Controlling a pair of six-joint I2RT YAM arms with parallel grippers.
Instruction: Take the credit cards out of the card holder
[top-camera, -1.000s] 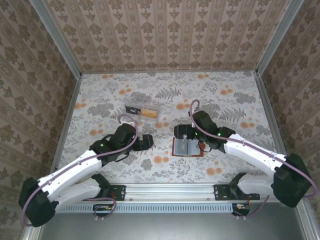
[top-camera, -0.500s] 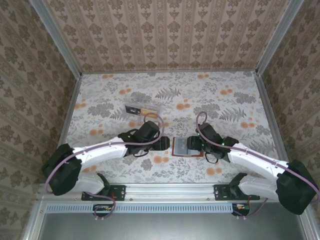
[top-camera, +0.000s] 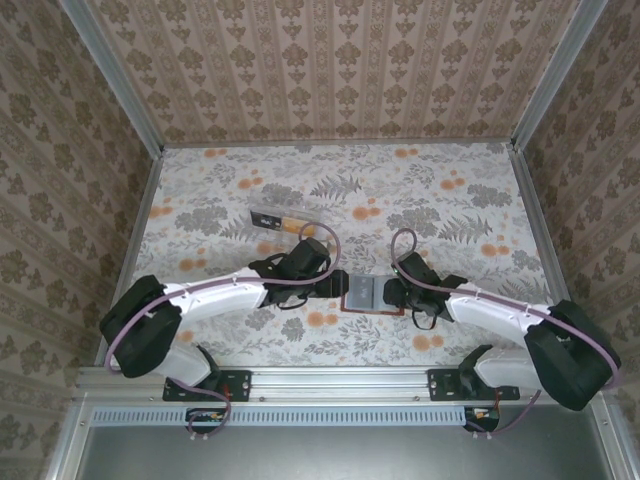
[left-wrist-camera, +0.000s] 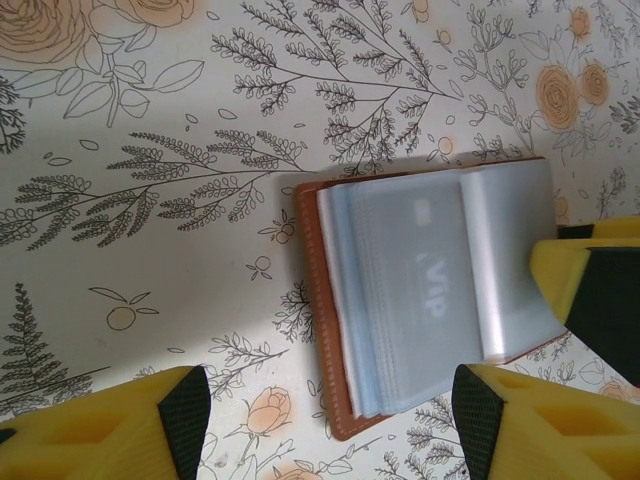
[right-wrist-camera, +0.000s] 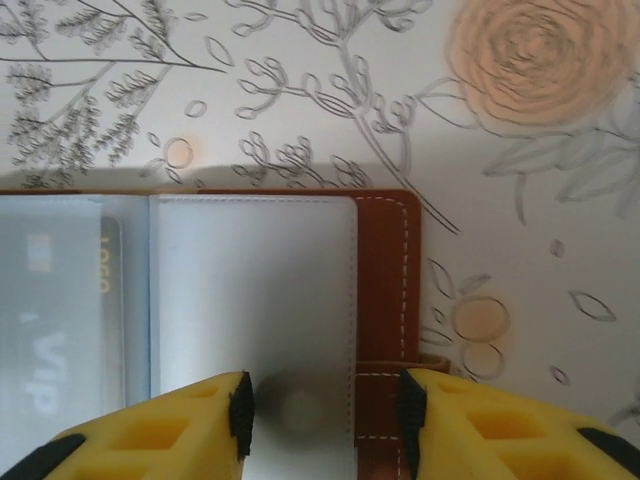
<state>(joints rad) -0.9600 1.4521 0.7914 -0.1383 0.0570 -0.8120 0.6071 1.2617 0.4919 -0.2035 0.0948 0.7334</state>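
One open card holder lies flat, long axis running left-right

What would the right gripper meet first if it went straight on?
The card holder; its edge lies just ahead of the right gripper, though depth is unclear.

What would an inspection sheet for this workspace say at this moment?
Surface: floral tabletop, flat, no spills seen.
Job's things: card holder lying open between the arms; grey credit card inside a clear sleeve.
Clutter: clear plastic box beyond the left wrist.
Grippers: left gripper, fingers apart over the holder's left edge; right gripper, fingers apart over its right edge; no grip seen.
Cables: purple cable looped at each wrist.
Surroundings: patterned walls, metal frame posts.
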